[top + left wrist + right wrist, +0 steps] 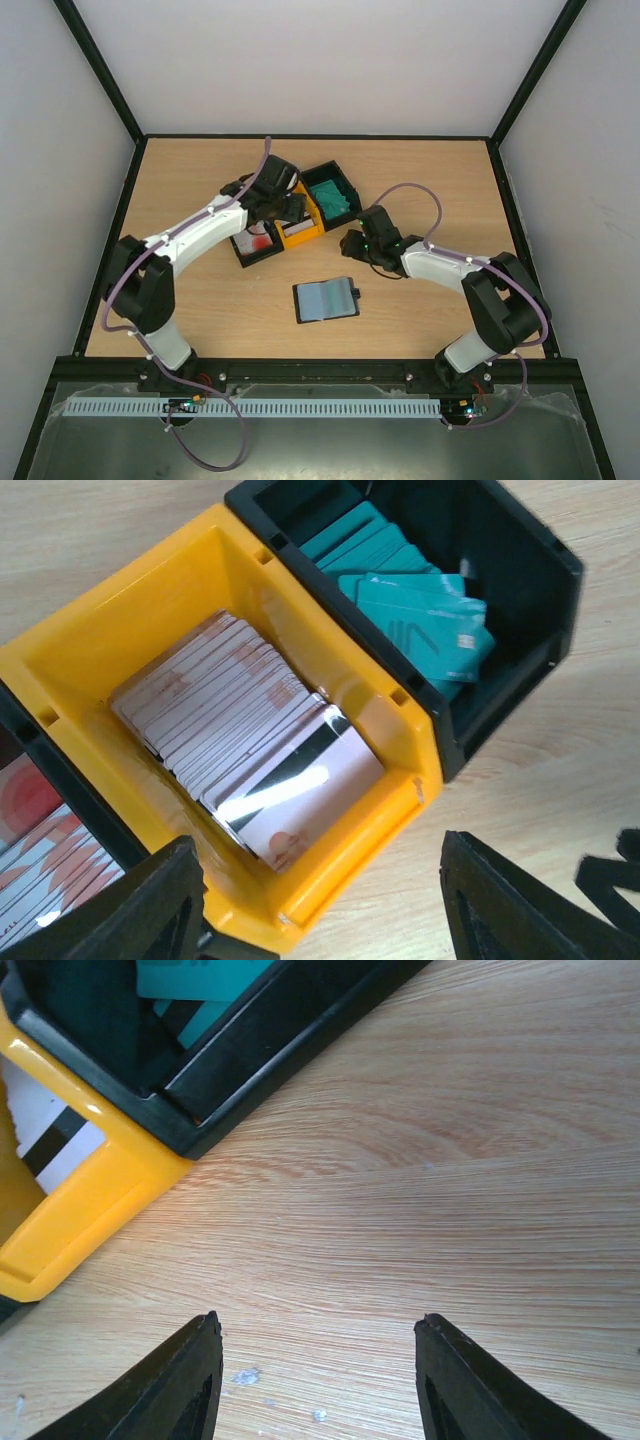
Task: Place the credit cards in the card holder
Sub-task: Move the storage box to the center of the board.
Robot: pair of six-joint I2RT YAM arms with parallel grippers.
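Cards (245, 745) sit tightly stacked in the yellow bin (120, 630) under the released left end effector (320, 900), holder (326, 299) well apart on the tabletop (200, 190), right end effector (315, 1380) likewise released; tight stacking risks pinching several.

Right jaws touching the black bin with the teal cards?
Apart. Right wrist view: bare table lies between the black bin and the open jaws of the right gripper.
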